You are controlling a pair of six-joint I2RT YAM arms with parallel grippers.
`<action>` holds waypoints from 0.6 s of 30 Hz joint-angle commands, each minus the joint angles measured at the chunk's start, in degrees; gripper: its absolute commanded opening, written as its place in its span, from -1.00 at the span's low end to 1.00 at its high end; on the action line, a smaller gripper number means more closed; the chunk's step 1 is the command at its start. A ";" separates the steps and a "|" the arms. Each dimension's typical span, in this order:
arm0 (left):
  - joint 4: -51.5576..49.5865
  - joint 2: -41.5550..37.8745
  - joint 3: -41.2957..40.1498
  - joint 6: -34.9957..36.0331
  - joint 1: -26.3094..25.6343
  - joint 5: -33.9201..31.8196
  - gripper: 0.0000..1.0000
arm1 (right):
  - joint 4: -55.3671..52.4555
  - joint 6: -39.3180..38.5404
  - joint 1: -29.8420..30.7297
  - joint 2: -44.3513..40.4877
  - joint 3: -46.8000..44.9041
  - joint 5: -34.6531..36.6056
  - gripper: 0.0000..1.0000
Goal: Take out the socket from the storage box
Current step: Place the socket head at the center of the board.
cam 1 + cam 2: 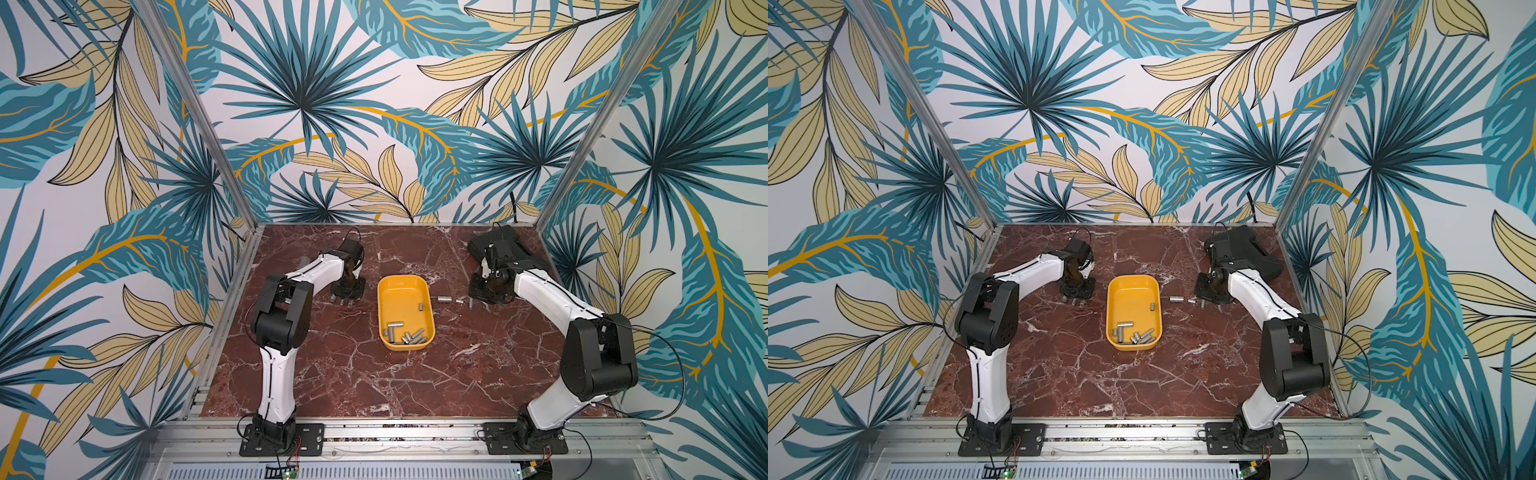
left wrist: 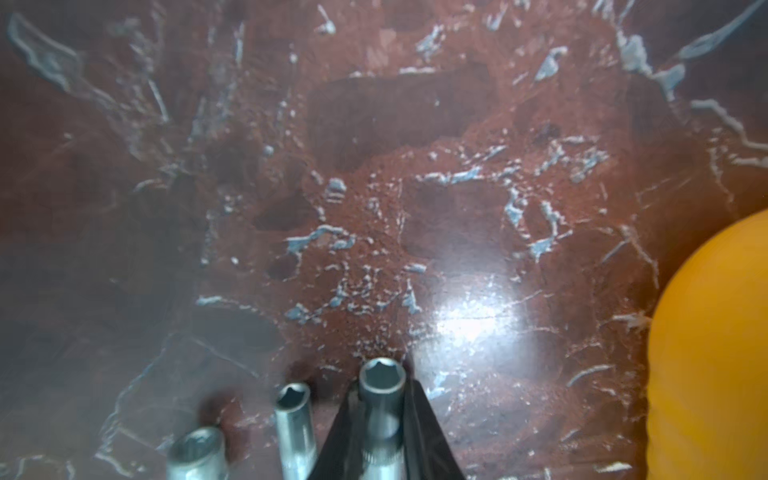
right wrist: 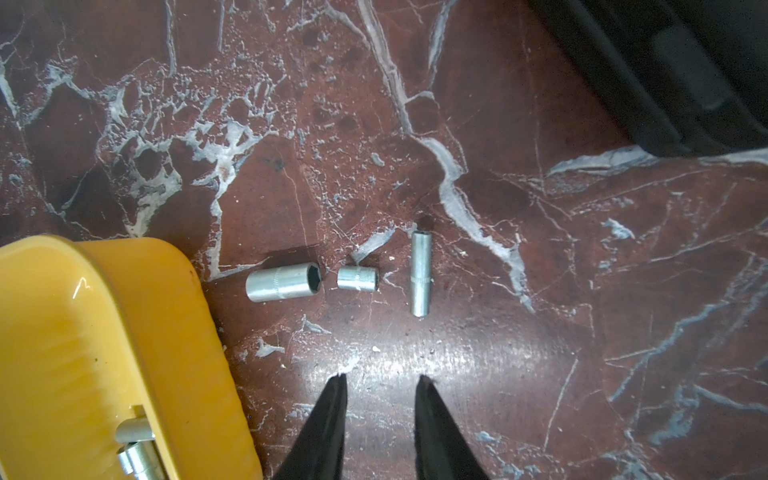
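Left gripper point(image 2: 382, 384): nearest its wrist camera, with 2 black fingers point(image 2: 419, 415) closed on a socket, 1 on each side of the barrel.
Held socket point(image 2: 382, 399): metal, with its hex mouth pointing away from the wrist. It is out of the tray and low over the marble table point(image 2: 415, 166); I cannot tell whether it touches the table.
Neighbours: 2 loose sockets point(image 2: 293, 424) sit just beside the held socket, on the side away from the tray.
Yellow tray point(image 1: 401, 291): mid-table between the 2 arms, near the left gripper but apart from it.
Tray contents: a heap of sockets point(image 1: 405, 336) lies at the end nearer the arm bases. 1 lone socket point(image 1: 420, 307) lies by the long wall on the right arm's side.
Right gripper point(image 3: 381, 377): jaws apart with nothing between them, over bare table.
Right-side row: 3 sockets point(image 3: 283, 282) lie on the table past the tray wall, ahead of the right gripper. The black case point(image 3: 665, 62) is well beyond them.
Step in hand: it looks like set-down, with the left arm placing its socket next to the 2 already out.
Progress: partway, judging by 5 sockets on the table, 1 in the grip and several in the tray.
Next move: the left jaws need to part once the socket rests on the table. The arm then needs to rise straight up, since the nearest neighbour is close enough to be knocked. After that, either arm can reach into the tray, where the lone socket looks easier to pinch than the heap.
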 commanded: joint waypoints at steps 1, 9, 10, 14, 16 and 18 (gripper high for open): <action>0.43 0.69 -1.48 0.64 0.31 -0.23 -0.57 | -0.10 0.69 -0.19 -1.43 -1.05 -0.34 -0.40; 0.32 0.02 -1.35 0.45 0.24 0.37 -0.38 | -0.19 0.69 -0.19 -1.59 -0.92 -0.42 -0.39; 0.32 -0.21 -1.31 0.40 0.25 0.30 -0.38 | -0.27 0.68 -0.19 -1.58 -0.88 -0.52 -0.39; 0.26 -1.08 -1.13 0.40 0.26 0.12 -0.36 | -0.43 0.55 -0.19 -1.57 -0.45 -0.78 -0.39; 0.12 -1.47 -1.04 0.40 0.31 0.02 -0.36 | -0.58 0.38 -0.19 -1.58 -0.19 -0.67 -0.39; 0.06 -1.81 -1.02 0.39 0.27 -0.06 -0.34 | -0.75 0.27 -0.19 -1.67 0.00 -0.61 -0.40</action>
